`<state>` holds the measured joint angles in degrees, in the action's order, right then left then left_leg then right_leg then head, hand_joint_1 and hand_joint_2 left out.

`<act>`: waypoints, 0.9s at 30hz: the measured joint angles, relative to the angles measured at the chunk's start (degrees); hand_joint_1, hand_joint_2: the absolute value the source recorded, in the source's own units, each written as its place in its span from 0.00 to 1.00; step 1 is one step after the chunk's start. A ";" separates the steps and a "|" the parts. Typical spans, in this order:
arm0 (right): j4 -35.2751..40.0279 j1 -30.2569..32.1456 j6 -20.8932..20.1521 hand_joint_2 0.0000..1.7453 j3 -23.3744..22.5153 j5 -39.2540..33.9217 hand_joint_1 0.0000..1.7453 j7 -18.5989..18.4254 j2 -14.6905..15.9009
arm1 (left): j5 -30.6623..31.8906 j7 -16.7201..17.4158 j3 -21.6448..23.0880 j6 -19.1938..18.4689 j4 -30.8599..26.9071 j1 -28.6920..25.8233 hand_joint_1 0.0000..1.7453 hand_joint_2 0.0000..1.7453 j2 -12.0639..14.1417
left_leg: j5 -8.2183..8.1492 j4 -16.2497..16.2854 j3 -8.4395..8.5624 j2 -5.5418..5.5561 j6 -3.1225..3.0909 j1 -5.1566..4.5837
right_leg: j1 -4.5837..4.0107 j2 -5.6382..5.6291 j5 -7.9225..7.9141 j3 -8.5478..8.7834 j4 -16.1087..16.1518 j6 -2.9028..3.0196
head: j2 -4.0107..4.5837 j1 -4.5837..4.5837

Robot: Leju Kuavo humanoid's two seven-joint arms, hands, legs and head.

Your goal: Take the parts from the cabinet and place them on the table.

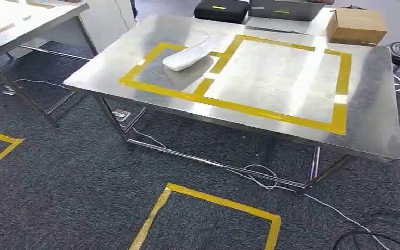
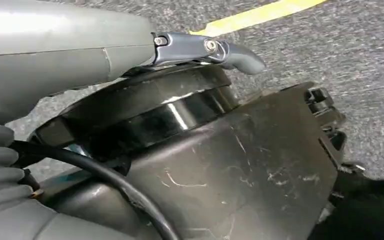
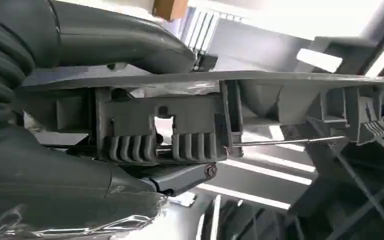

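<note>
A white moulded part (image 1: 189, 54) lies on the steel table (image 1: 375, 114), inside the smaller yellow-taped rectangle (image 1: 159, 70) at its left. In the right wrist view my right hand (image 3: 80, 175) grips a long grey plastic part (image 3: 290, 100) with ribs and clips, the thumb (image 3: 125, 40) on one side and a dark finger (image 3: 185, 177) on the other. In the left wrist view my left hand (image 2: 80, 45) hangs over the carpet with a dark finger (image 2: 230, 52) stretched out and a large black plastic part in it.
The larger taped rectangle (image 1: 281, 78) on the table is bare. A cardboard box (image 1: 357, 26) and black cases (image 1: 221, 10) stand at the far edge. A second table (image 1: 26, 21) stands at the left. Cables (image 1: 260, 174) and yellow floor tape (image 1: 208, 200) lie on the carpet.
</note>
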<state>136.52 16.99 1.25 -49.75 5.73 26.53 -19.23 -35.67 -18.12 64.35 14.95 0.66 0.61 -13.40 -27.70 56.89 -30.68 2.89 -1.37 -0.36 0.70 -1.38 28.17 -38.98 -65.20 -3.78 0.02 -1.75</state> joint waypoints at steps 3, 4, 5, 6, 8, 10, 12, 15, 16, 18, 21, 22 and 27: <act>0.00 0.01 3.67 1.00 0.54 0.41 1.00 -1.77 0.02 | 0.02 0.35 0.00 0.00 0.00 -0.03 0.00 1.00 0.09 | -0.05 0.03 0.04 -1.47 -0.10 -0.05 | 0.13 1.07 4.38 -5.05 -11.58 -0.44 | 0.00 0.00; 0.00 0.01 3.99 1.00 0.68 0.42 1.00 -2.03 0.04 | 0.02 0.46 0.00 0.00 0.00 -0.04 0.00 1.00 0.09 | -0.14 0.03 0.15 -1.89 -0.07 -0.05 | 0.15 1.07 3.52 -4.65 -10.95 -0.50 | 0.00 -0.04; 0.00 -0.01 4.06 1.00 0.74 0.42 1.00 -2.16 0.06 | 0.02 0.54 0.00 0.00 0.00 -0.04 0.00 1.00 0.09 | -0.25 0.04 0.32 -2.18 0.06 -0.05 | 0.16 1.12 1.58 -2.89 -7.87 -0.49 | 0.00 0.00; 0.02 -0.01 4.06 1.00 0.76 0.44 1.00 -2.16 0.07 | 0.02 0.63 0.00 0.00 0.00 -0.03 0.00 1.00 0.09 | -0.42 0.04 0.60 -2.44 0.21 -0.03 | 0.16 1.25 -0.68 -0.21 -3.14 -0.45 | 0.02 -0.04; 0.09 -0.06 4.30 1.00 0.87 0.48 1.00 -2.36 0.09 | 0.02 0.66 0.00 0.02 0.00 -0.03 0.00 1.00 0.20 | -0.89 0.11 1.02 -2.85 0.84 -0.42 | 0.14 2.25 -2.05 4.66 5.33 -0.61 | 0.00 0.02; 0.28 -0.05 5.11 1.00 1.31 0.59 1.00 -4.21 0.09 | 0.07 0.76 0.00 0.04 0.00 -0.03 0.00 1.00 0.20 | -0.98 0.04 0.92 -2.94 1.19 -0.76 | 0.16 1.67 -2.36 4.88 5.65 0.69 | 0.02 -0.24; 0.31 0.02 6.58 1.00 1.73 0.55 1.00 -7.11 0.09 | 0.04 0.81 0.00 0.07 0.00 -0.02 0.00 1.00 0.26 | -0.55 0.00 0.84 -2.92 -0.73 -0.91 | 0.29 1.70 -2.68 4.79 5.88 0.63 | 0.00 -0.29; 0.46 0.23 9.18 1.00 2.32 -0.04 1.00 -12.07 0.09 | -0.07 1.11 -0.02 0.18 0.00 -0.02 0.00 1.00 0.26 | -0.44 -0.40 0.93 -2.92 -1.35 -0.96 | 0.21 1.64 -2.63 4.70 5.89 1.00 | 0.00 -0.33; 0.46 0.31 9.48 1.00 2.38 -0.18 1.00 -13.05 0.09 | -0.09 1.20 -0.02 0.20 0.00 -0.01 0.00 1.00 0.26 | -0.40 -0.54 0.95 -2.92 -1.27 -0.95 | 0.17 1.62 -2.58 4.65 5.88 1.21 | 0.00 -0.33; 0.46 0.46 9.79 1.00 2.49 -0.59 1.00 -14.05 0.09 | -0.13 1.38 -0.02 0.20 0.00 -0.01 0.00 1.00 0.24 | -0.25 -0.78 0.98 -2.93 -0.62 -0.91 | 0.12 1.61 -2.59 4.57 5.85 1.33 | 0.00 -0.31; 0.52 0.62 9.26 1.00 2.60 -1.97 1.00 -15.74 0.09 | -0.39 1.97 -0.15 0.22 0.00 0.03 0.00 1.00 0.18 | -0.07 -1.09 0.97 -2.93 1.45 -0.74 | 0.05 1.62 -2.64 4.40 5.80 1.63 | 0.00 -0.31; 0.52 0.78 8.95 1.00 2.62 -2.23 1.00 -15.98 0.09 | -0.44 2.03 -0.18 0.22 0.00 0.03 0.00 1.00 0.15 | -0.06 -1.10 0.95 -2.93 1.49 -0.74 | 0.05 1.63 -2.66 4.40 5.79 1.65 | 0.00 -0.28; 0.57 1.08 8.56 1.00 2.64 -2.60 1.00 -16.21 0.09 | -0.48 2.12 -0.28 0.22 0.00 0.02 0.00 1.00 0.13 | 0.02 -1.10 0.93 -2.93 1.66 -0.81 | 0.08 1.64 -2.82 4.46 5.81 1.66 | 0.00 -0.28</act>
<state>137.09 18.07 9.81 -47.10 3.13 10.32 -19.15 -36.15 -16.00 64.06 15.17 0.66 0.64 -13.27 -27.67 55.79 -29.75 -0.04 0.29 -1.18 0.79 0.26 25.36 -34.52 -59.38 -2.12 0.02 -2.03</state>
